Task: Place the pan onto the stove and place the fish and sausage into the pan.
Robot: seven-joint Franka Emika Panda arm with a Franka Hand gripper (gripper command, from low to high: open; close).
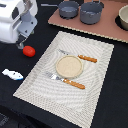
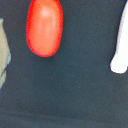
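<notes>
Red-orange sausage (image 1: 29, 50) lies on the table (image 1: 115, 95) at the left of the exterior frame, just below the hand (image 1: 21, 44). Wrist view shows its long axis upright in frame (image 2: 44, 27). The hand is open.

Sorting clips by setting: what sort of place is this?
Likely a mock kitchen or dining tabletop: a striped placemat laid with a plate, knife and fork, a stove bearing pots, and toy food, the sausage and fish, on black cloth.
</notes>
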